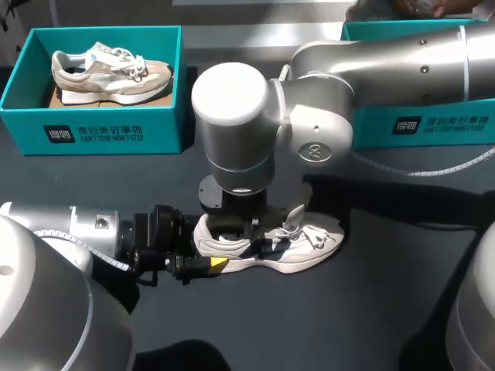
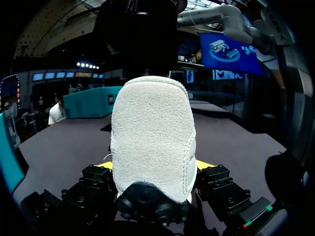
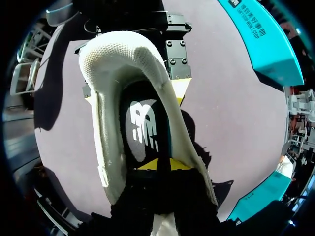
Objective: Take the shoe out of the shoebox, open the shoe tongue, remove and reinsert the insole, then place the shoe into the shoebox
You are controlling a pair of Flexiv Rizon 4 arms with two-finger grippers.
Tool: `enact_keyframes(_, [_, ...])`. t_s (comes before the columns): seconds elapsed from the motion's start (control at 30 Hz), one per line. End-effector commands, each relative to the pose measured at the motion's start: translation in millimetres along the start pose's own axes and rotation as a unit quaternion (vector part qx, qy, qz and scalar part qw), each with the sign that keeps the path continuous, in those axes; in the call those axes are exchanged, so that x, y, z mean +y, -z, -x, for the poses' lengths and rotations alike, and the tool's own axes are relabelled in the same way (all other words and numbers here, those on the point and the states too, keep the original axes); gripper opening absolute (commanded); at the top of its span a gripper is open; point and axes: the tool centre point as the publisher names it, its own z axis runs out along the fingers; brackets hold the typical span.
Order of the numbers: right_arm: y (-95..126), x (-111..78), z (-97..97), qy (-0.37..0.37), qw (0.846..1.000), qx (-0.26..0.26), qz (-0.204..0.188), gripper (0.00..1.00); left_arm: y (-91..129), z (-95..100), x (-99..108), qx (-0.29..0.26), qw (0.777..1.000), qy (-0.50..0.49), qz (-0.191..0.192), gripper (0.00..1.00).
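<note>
On the dark tabletop (image 1: pixel 363 309), near its middle, a white shoe (image 1: pixel 305 243) stands upright on its sole, heel toward my left arm and toe toward my right side. Its tongue (image 1: pixel 294 216) stands up from the opening, with the laces (image 1: pixel 317 238) lying loose over the top. In the right wrist view the shoe (image 3: pixel 123 59) is seen from above through its opening, and the dark insole (image 3: pixel 145 128) with a white mark lies flat inside.

At the heel, the left hand (image 1: pixel 210 263) lies low and level with the tabletop. In the left wrist view the fuzzy heel (image 2: pixel 152 132) fills the space between its fingers, a yellow tip (image 2: pixel 104 165) showing at each side and pressed against it, so the left hand (image 2: pixel 155 164) pinches the shoe's heel from both sides.

From above, the right hand (image 1: pixel 240 228) points straight down into the shoe's opening, under the big wrist joint of the right arm (image 1: pixel 325 131). In its own view the right hand (image 3: pixel 157 164) shows yellow against the insole; its fingers are almost pressed together.

Further off, at the far left of the tabletop, a teal left box (image 1: pixel 93 127) holds a beige shoe (image 1: pixel 108 73) standing on its sole. At the far right a teal right box (image 1: pixel 433 124) stands partly hidden behind the right arm
</note>
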Motion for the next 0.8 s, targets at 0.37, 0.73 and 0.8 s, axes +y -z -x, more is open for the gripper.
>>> enact_keyframes(0.37, [-19, 10.3, 4.8, 0.023, 1.0, -0.001, 0.0, 0.43, -1, -1.4, 1, -0.001, 1.0, 0.0, 0.0, 0.0])
enact_keyframes(0.73, [-53, 13.7, -9.6, 0.008, 1.0, 0.027, 0.002, 0.0, -1, -1.4, 1, -0.001, 1.0, 0.0, 0.0, 0.0])
enact_keyframes(0.8, [-54, 13.9, -12.9, 0.006, 0.999, 0.031, 0.004, 0.0, -1, -1.4, 1, -0.001, 1.0, 0.0, 0.0, 0.0])
